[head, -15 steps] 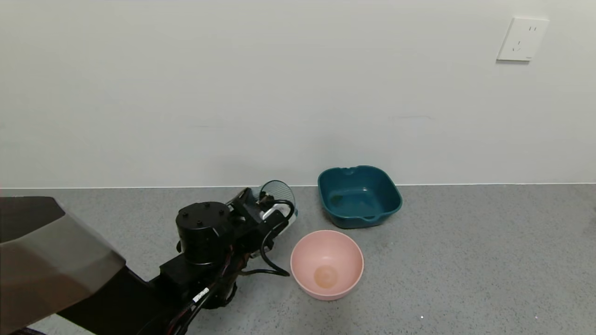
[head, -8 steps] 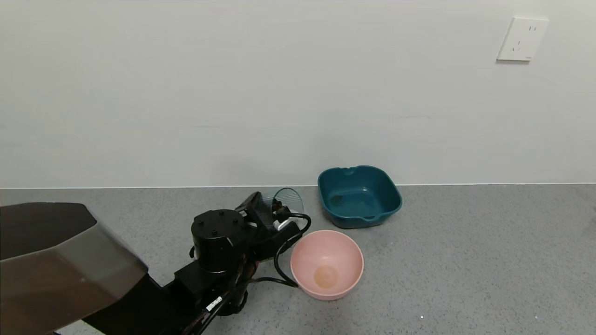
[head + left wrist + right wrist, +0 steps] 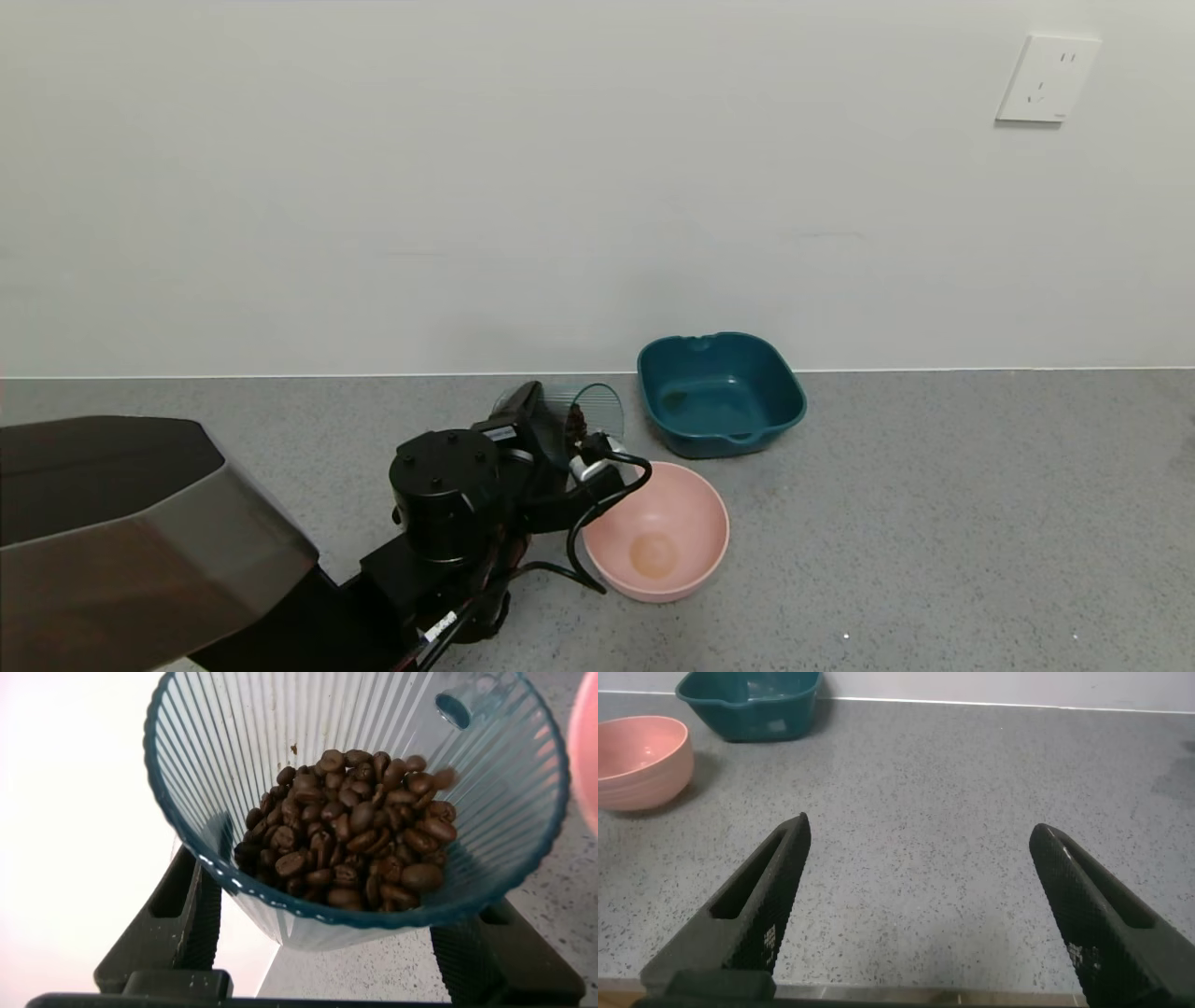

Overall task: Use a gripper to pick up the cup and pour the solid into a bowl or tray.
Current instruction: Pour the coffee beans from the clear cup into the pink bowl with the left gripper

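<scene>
My left gripper (image 3: 565,431) is shut on the translucent blue-green ribbed cup (image 3: 595,408) and holds it tilted just behind the left rim of the pale pink bowl (image 3: 686,551). In the left wrist view the cup (image 3: 224,756) holds a pile of dark brown beans (image 3: 350,831), with my black fingers (image 3: 192,915) on either side of it. The pink bowl also shows in the right wrist view (image 3: 640,761). My right gripper (image 3: 920,831) is open and empty above bare countertop, out of the head view.
A dark teal squarish tray (image 3: 721,393) stands behind the pink bowl near the wall, and shows in the right wrist view (image 3: 752,705). A white wall socket (image 3: 1047,78) is at the upper right. Grey speckled countertop extends to the right.
My left gripper has carried the cup to the right, from beside the bowl to just behind its left rim. The right arm has not moved.
</scene>
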Robot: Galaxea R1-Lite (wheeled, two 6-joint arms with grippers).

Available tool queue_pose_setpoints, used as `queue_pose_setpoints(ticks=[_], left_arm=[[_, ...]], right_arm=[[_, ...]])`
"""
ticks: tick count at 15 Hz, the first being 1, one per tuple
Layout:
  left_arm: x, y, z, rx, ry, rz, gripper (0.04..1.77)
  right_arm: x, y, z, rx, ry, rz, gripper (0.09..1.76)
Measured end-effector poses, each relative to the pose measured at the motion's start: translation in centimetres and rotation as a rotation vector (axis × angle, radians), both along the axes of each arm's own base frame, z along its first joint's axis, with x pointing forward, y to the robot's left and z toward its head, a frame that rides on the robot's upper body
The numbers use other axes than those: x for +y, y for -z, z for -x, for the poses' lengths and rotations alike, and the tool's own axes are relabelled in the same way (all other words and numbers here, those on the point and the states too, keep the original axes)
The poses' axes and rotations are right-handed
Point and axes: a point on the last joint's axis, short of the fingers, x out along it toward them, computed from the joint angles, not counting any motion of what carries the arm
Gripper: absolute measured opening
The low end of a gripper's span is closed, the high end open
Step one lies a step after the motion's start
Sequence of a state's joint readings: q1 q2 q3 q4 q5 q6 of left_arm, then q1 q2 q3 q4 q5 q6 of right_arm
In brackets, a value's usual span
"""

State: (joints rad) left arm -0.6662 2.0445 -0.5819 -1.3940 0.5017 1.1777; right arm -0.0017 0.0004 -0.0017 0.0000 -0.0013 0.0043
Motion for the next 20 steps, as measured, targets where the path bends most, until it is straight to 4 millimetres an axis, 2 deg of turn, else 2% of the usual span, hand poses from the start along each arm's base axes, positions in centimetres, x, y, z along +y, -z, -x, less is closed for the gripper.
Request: queue_pose_setpoints(ticks=[10,20], left_arm=[[-1.8,0.2,1.7,-0.019,0.045,-0.150,1.27],[-2.0,0.2,1.0,-0.057,0.038,-0.300,1.27]], right_arm=[[0.0,0.0,0.0,0.000,0.000,0.000,1.71],[0.0,0.0,0.0,0.000,0.000,0.000,1.71]])
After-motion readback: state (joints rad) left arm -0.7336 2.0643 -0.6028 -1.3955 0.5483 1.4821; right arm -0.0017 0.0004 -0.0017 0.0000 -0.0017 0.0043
